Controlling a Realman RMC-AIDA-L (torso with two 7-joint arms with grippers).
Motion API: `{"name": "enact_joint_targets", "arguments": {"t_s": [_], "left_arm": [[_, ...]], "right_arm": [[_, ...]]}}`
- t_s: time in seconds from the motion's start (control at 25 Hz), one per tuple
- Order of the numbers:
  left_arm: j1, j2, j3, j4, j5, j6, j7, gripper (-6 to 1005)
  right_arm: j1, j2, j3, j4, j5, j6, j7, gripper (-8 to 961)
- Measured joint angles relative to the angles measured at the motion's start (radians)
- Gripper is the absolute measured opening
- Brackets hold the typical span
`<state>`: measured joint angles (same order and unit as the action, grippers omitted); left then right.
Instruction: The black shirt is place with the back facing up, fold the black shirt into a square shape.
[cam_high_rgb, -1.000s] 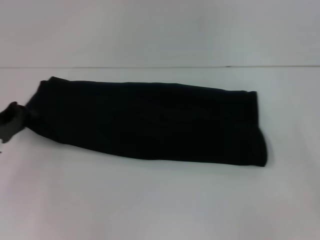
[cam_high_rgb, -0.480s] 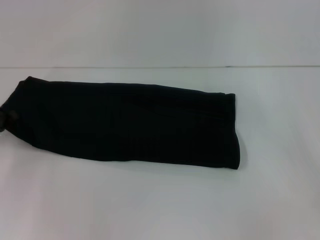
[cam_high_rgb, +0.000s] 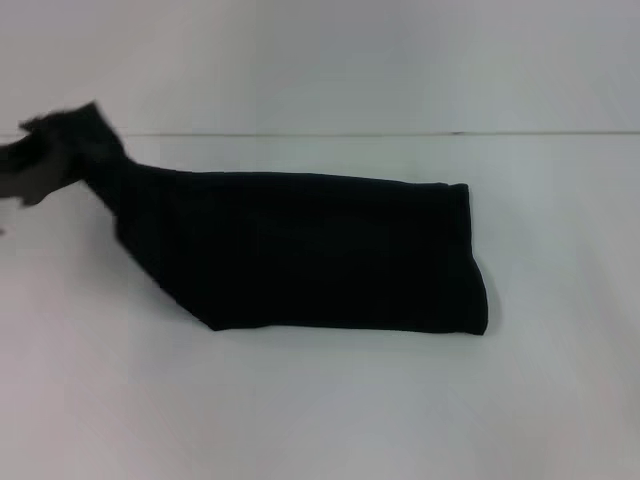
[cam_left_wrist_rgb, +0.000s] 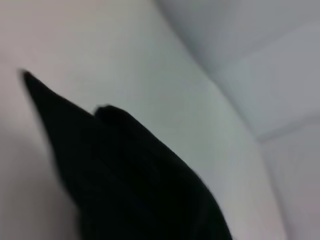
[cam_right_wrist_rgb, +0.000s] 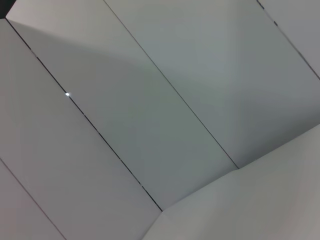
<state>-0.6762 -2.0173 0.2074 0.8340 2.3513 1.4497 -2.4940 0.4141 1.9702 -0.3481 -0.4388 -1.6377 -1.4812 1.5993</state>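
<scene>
Lifted: black shirt (cam_high_rgb: 320, 255) left end | left pincer (cam_high_rgb: 45, 160) grips it

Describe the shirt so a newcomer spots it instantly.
On the white table, the black shirt lies as a long folded band. Its left end is lifted off the surface by the left gripper. It is the only dark thing there.

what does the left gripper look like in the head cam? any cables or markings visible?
Only part of the left gripper shows at the frame's edge: a blurred grey, blocky body with darker parts. No cables or markings can be made out. The right arm is out of view.
</scene>
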Motion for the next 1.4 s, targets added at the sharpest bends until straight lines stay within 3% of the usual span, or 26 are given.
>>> {"name": "enact_joint_targets", "arguments": {"t_s": [0.16,0.4,0.52,0.56,0.6,0.64,0.68,0.84,1.0,1.12,1.2,1.28,1.4], "left_arm": [[-0.07,-0.028,0.134,0.049,-0.017,0.041,-0.036,56],[-0.137,-0.106,0.334,0.092,-0.069,0.011,-0.056,55],[-0.149,-0.122,0.369,0.093,-0.078,-0.006,-0.057,55],[-0.164,-0.147,0.475,0.08,-0.107,-0.055,-0.055,55],[-0.168,-0.153,0.554,0.051,-0.139,-0.097,-0.053,55],[-0.175,-0.156,0.735,-0.027,-0.213,-0.214,-0.046,55],[-0.176,-0.156,0.747,-0.032,-0.219,-0.225,-0.045,56],[-0.208,-0.156,1.078,-0.172,-0.347,-0.457,-0.03,69],[-0.222,-0.157,1.265,-0.194,-0.474,-0.495,0.09,94],[-0.215,-0.153,1.291,-0.184,-0.532,-0.451,0.185,112],[-0.209,-0.141,1.262,-0.17,-0.538,-0.401,0.204,125],[-0.186,-0.119,1.163,-0.143,-0.54,-0.307,0.202,313],[-0.12,-0.09,0.922,-0.108,-0.544,-0.177,0.198,431]], "right_arm": [[0.0,0.002,-0.001,0.0,-0.007,0.0,0.001,927],[-0.001,0.002,-0.002,0.004,-0.011,0.003,0.0,927],[-0.001,0.003,-0.002,0.007,-0.011,0.006,0.0,926],[0.0,0.004,-0.002,0.008,-0.011,0.008,0.0,926],[0.001,0.005,-0.002,0.008,-0.011,0.008,-0.001,926],[0.002,0.006,-0.002,0.008,-0.012,0.009,-0.001,925],[0.003,0.007,-0.002,0.008,-0.012,0.009,-0.001,925],[0.006,0.008,-0.002,0.009,-0.029,0.016,-0.001,926],[0.009,0.009,-0.002,0.01,-0.037,0.023,-0.001,926],[0.009,0.009,-0.002,0.01,-0.04,0.027,0.0,925],[0.009,0.008,-0.002,0.009,-0.048,0.028,0.005,925],[0.011,0.005,-0.004,0.007,-0.062,0.028,0.015,925],[0.018,-0.005,-0.01,-0.001,-0.085,0.03,0.056,925]]}}
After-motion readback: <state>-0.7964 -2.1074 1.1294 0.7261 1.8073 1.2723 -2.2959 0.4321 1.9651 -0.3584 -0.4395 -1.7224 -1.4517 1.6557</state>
